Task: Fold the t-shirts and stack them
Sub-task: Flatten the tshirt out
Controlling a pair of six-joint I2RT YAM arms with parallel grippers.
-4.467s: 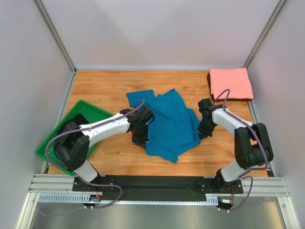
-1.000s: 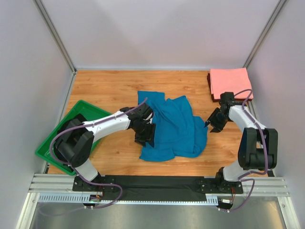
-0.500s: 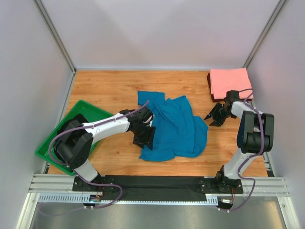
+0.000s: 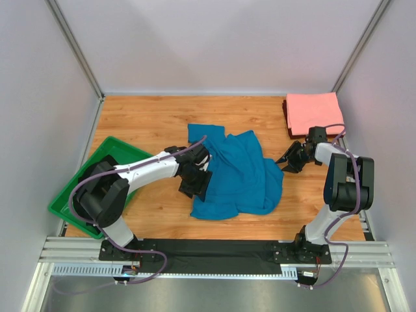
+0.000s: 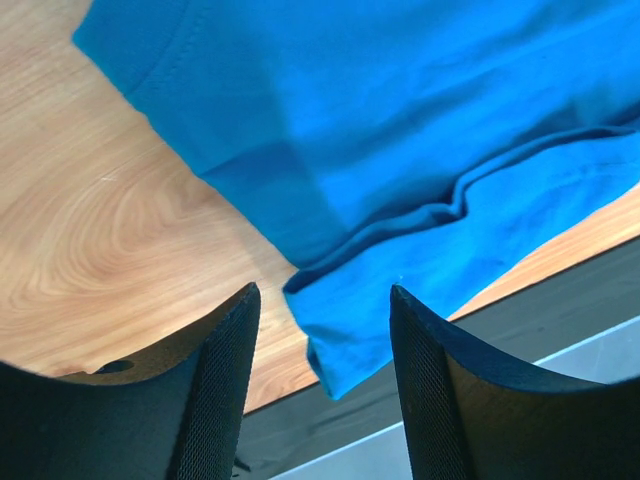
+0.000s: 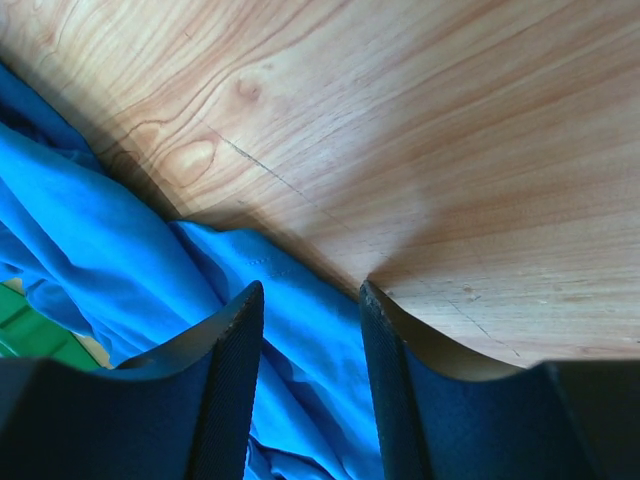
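**Top view.** The teal shirt (image 4: 237,175) lies crumpled and unfolded at the middle of the table (image 4: 143,120). The pink shirt (image 4: 314,114), folded to a flat rectangle, sits in the far right corner, well apart from it. The left gripper (image 4: 195,185) is over the teal shirt's left edge, and the right gripper (image 4: 286,162) is just beside its right edge. A green bin (image 4: 97,166) stands at the table's left edge.

**Left wrist view.** The fingers of the left gripper (image 5: 322,390) are apart with nothing between them (a hemmed corner of the shirt lies below).

**Right wrist view.** The fingers of the right gripper (image 6: 308,390) are likewise apart, pointing at the shirt's edge where it meets bare wood. Whether they touch the cloth cannot be told.
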